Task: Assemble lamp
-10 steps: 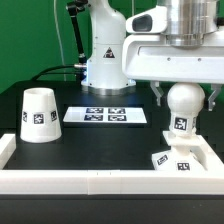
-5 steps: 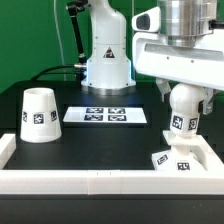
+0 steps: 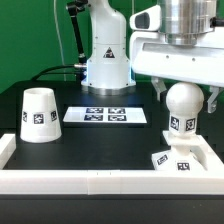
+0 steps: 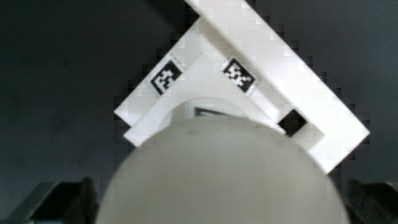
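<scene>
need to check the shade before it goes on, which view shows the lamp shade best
The exterior view: the shade stands whole on the table at that view's left, wide end down, its tag facing the camera. The wrist view shows none of it, only the bulb and base.

bulb [image 4: 217, 172]: its rounded pale grey-white body fills the near foreground, large and blurred, reaching out of frame.
base [image 4: 249, 85]: white square part beyond the bulb, seen corner-on, with two black-and-white tags on two different faces and a dark square opening near its edge.
pincer fingers [image 4: 63, 203]: dark shapes flank the bulb on either side; contact cannot be told.
desk [image 4: 71, 50]: plain black surface around the base.
</scene>
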Controlling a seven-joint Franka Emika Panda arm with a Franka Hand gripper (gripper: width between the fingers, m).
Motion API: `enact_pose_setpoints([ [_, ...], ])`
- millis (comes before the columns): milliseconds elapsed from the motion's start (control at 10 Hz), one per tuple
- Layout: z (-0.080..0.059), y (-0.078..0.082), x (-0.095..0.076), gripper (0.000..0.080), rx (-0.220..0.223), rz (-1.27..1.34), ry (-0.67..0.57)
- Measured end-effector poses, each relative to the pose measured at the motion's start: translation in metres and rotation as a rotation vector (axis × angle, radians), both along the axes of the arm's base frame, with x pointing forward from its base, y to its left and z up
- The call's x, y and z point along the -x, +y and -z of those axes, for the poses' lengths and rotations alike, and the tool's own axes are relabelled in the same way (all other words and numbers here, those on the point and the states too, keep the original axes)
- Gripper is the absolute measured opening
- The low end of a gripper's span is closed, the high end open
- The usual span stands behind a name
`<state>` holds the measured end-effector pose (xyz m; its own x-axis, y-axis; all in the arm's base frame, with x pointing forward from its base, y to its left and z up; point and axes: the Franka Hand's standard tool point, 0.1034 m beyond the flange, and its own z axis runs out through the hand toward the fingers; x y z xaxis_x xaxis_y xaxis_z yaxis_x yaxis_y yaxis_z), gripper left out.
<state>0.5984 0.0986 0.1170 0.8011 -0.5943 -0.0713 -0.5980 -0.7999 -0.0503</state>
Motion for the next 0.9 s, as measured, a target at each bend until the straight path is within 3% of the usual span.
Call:
enact_pose_setpoints([
  [300,0.0016,-0.0069,0.0009,0.0699,0.008,-0.348,-0.065],
  [900,0.0033,-0.0022,0.0016,0.0699,0.020,-0.779,-0.107],
])
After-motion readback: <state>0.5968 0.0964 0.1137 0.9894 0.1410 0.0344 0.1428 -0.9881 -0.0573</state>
